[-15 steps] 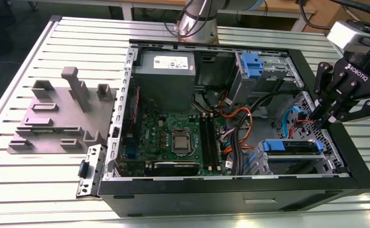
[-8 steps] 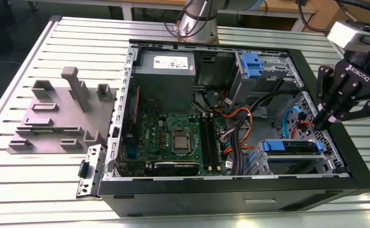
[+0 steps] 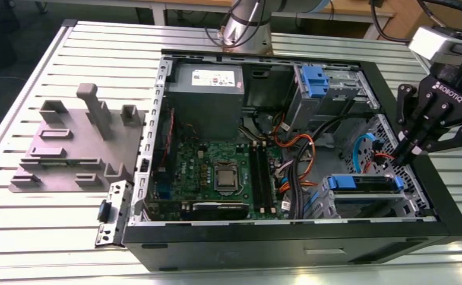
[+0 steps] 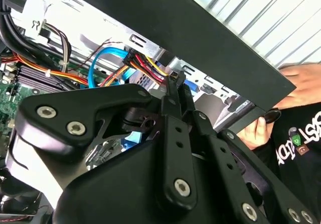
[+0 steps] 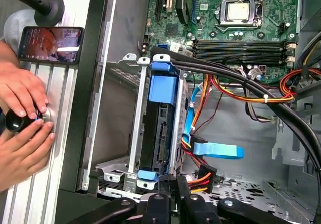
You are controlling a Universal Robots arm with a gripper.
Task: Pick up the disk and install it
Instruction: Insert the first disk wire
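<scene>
The disk (image 3: 363, 183), a drive framed by blue rails, lies in the metal cage at the near corner of the open computer case, on the exterior view's right. In the first wrist view the disk (image 5: 159, 128) sits on edge between the cage's silver walls, with blue plastic at both ends. My gripper (image 3: 408, 155) hangs just above and to the right of it, by the case wall, shut with thin red and orange cables at its fingertips. The closed fingertips of the gripper (image 5: 173, 186) stand right beside the disk's end; in the second wrist view the gripper (image 4: 174, 78) points at a cable bundle.
The case holds a grey power-supply box (image 3: 207, 89), a green motherboard (image 3: 215, 172), orange and blue cables (image 3: 294, 145) and a blue caddy clip (image 3: 314, 80). A grey fixture (image 3: 72, 142) stands outside it. A person's hands (image 5: 22, 128) and a phone (image 5: 50, 44) rest beside the case wall.
</scene>
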